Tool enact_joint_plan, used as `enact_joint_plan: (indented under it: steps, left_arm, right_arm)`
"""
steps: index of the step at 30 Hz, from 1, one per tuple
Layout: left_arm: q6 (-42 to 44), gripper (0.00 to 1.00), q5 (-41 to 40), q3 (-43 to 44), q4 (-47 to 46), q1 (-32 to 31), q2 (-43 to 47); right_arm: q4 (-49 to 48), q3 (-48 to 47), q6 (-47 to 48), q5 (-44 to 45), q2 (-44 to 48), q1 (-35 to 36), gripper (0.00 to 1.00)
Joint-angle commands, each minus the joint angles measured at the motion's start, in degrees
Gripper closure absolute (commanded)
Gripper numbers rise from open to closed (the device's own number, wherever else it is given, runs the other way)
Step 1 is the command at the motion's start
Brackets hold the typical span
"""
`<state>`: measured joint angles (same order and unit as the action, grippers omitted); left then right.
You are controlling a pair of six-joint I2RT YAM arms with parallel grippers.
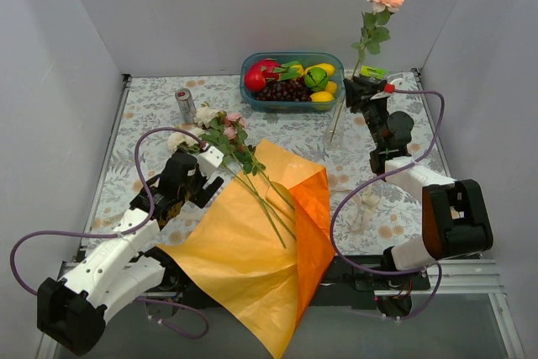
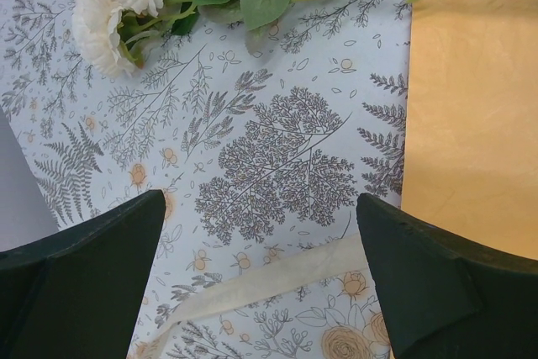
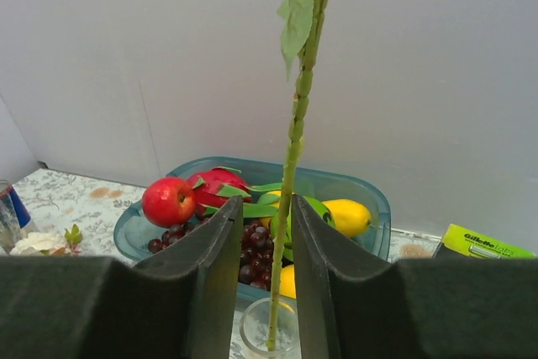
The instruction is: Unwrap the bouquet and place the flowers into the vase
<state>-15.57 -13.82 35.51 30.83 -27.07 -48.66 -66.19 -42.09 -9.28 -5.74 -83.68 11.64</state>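
rose (image 3: 292,166) stands in vase (image 3: 255,325); right pincer (image 3: 266,208) sits a little apart around it, not squeezing. left pincer (image 2: 259,199) spread wide, empty. we should pull away slowly.

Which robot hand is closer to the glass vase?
Right. The right gripper sits close above the vase, its fingers on either side of the rose stem standing in it. The left gripper is far off to the left, by the white roses.
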Motion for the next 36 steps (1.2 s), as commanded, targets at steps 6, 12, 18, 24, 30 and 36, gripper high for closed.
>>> enact_joint_plan:
  steps: [6,12,18,24,30,36]
  left_arm:
    - [0.02,0.02,-0.33,2.37,-0.68,0.09,-0.11]
    - [-0.07,0.02,0.03,2.72,-0.86,0.09,-0.38]
    - [-0.07,0.02,0.38,3.16,-0.86,0.09,-0.55]
    - [-0.60,0.02,0.03,3.43,-1.30,0.09,-0.64]
    - [-3.06,0.02,-3.91,3.34,-4.10,0.26,0.58]
    - [-5.61,0.02,-8.32,2.46,-8.85,2.02,3.74]
  right_arm:
    - [0.18,-1.24,2.68,-0.76,1.94,-0.13,0.52]
    - [4.40,-1.24,4.35,-1.38,5.80,-0.13,0.45]
    - [8.61,0.77,5.50,-2.79,10.81,0.31,0.39]
    - [19.07,2.01,9.09,-3.67,19.07,5.92,0.39]
    - [39.01,-3.96,18.16,-4.71,20.23,20.43,0.39]
    - [57.03,-18.01,16.48,-19.29,5.75,21.23,0.40]
